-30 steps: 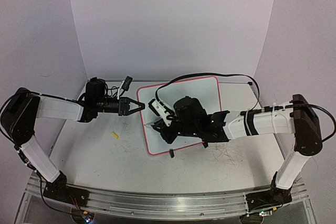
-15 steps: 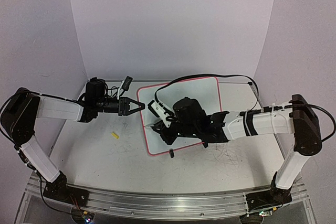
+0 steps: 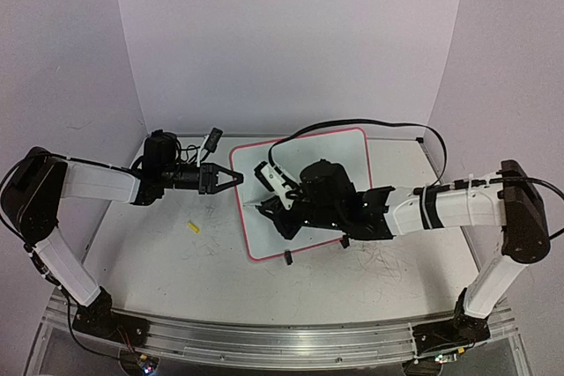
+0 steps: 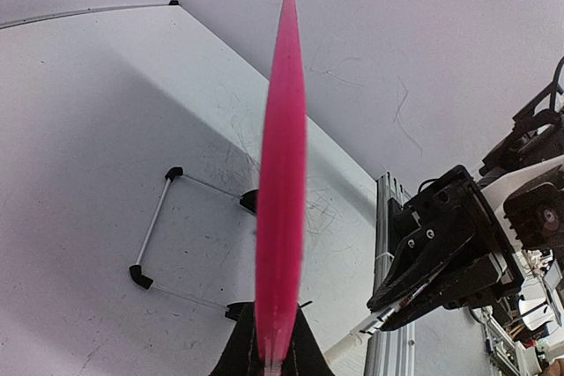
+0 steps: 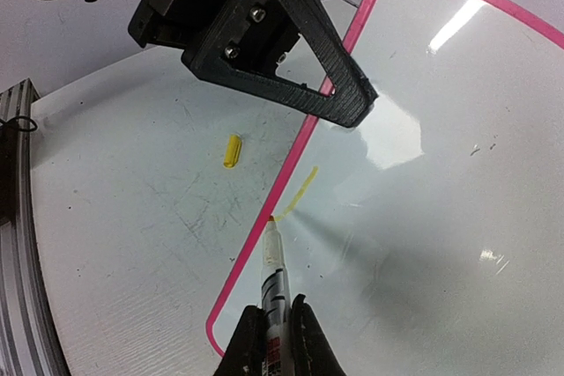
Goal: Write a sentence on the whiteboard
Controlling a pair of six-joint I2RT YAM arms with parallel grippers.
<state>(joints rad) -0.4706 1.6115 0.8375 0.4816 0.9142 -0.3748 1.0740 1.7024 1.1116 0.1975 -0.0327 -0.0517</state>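
Observation:
The whiteboard is propped at a tilt with its pink rim toward the left arm. My left gripper is shut on that rim, which the left wrist view shows edge-on as the whiteboard between my left gripper's black jaws. My right gripper is shut on a white marker. Its tip touches the whiteboard just inside the rim. Of the sentence, only a short yellow stroke shows, running up from the tip. From above, my right gripper hovers over the board's left part.
A yellow marker cap lies on the scuffed table left of the board, also the cap in the right wrist view. A black cable arcs over the board's far edge. A thin wire stand lies beyond the board. An aluminium rail runs along the near edge.
The right arm's wrist and forearm have shifted slightly to the right with the marker still near the board's left rim. The left arm has not moved.

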